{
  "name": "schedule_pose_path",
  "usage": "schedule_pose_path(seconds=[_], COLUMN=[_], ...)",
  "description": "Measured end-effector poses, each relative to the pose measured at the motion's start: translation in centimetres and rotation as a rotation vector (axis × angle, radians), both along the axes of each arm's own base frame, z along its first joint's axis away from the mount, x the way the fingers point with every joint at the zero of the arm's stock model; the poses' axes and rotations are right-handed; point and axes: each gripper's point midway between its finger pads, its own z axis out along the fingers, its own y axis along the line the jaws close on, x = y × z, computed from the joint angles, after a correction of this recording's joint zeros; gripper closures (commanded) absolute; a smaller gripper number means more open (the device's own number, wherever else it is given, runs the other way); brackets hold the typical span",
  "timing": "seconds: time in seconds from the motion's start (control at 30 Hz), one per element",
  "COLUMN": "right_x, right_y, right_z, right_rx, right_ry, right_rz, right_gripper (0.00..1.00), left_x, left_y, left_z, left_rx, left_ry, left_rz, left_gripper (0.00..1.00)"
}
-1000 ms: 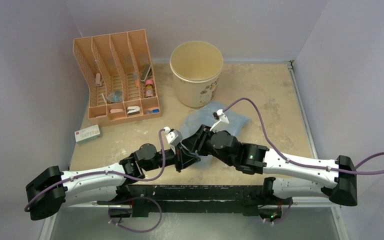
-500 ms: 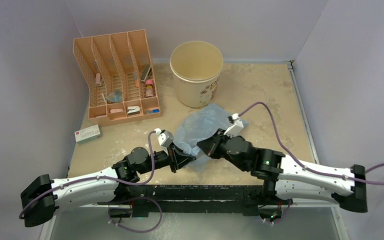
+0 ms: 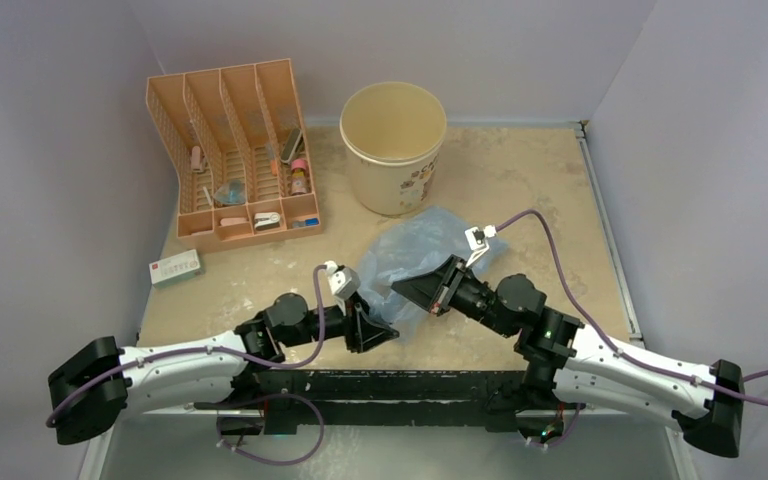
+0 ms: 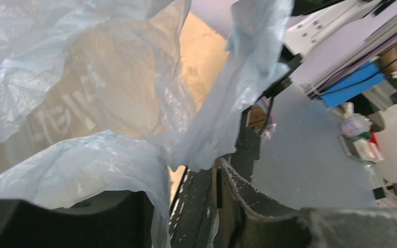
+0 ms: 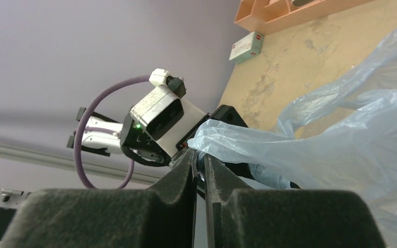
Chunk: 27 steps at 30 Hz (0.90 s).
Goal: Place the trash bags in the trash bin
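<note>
- Pale lilac walls [image 3: 520, 50] close round a mottled beige surface [image 3: 540, 180], with both arms bolted at its near edge.
- Nearest, the left end effector [image 3: 385, 333] sits at the near-left edge of the thin, crinkly, translucent light-blue plastic bag [image 3: 415, 250]. Its fingers [image 4: 57, 217] stand apart with a clear gap, and film drapes over one of them unpinched.
- Just beyond, the right end effector [image 3: 400, 289] points left, clamped on a gathered edge of the bag.
- The rest of the bag lies rumpled on the surface between the end effectors and the bucket, outside it.
- Well apart to the left lies a small white rectangular box [image 3: 175, 267].
- Farther back stands the round cream-beige plastic bucket [image 3: 390, 185], upright, with a brownish floral print on its side. The bag's far edge comes near its base; whether they touch I cannot tell.
- At the far left stands an orange slotted plastic organizer rack [image 3: 170, 150] with small items in its compartments.
</note>
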Motion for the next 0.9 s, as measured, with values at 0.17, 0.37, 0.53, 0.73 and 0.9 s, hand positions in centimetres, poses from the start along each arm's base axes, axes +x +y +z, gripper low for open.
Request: schedule_pose_path(seconds=[0.17,0.37,0.53,0.73,0.9], right_x=[-0.6,-1.3,-2.6,-4.3,-4.4], right_y=[-0.4,-0.5,0.2,0.7,1.0], right_z=[1.2,2.1,1.9,2.6,2.6], right_rx=[0.054,0.064,0.041,0.048,0.049], right_ry=[-0.035,-0.097,-0.161,-0.248,-0.271], right_rz=[0.024,0.063,0.161,0.263,0.278], right_gripper=[0.86,0.85,0.83,0.81,0.73], left_x=[-0.5,-1.2,-1.3,-2.1,-2.4], left_y=[0.2,1.5,2.1,1.2,0.9], left_z=[2.0,3.4,5.1,4.1,3.1], left_rx=[-0.096,-0.164,-0.218,-0.167,-0.134], left_ry=[-0.029,-0.067,-0.101,-0.079,-0.06], left_rz=[-0.018,-0.015,-0.012,-0.098,-0.126], left_gripper=[0.5,0.44,0.38,0.68,0.98])
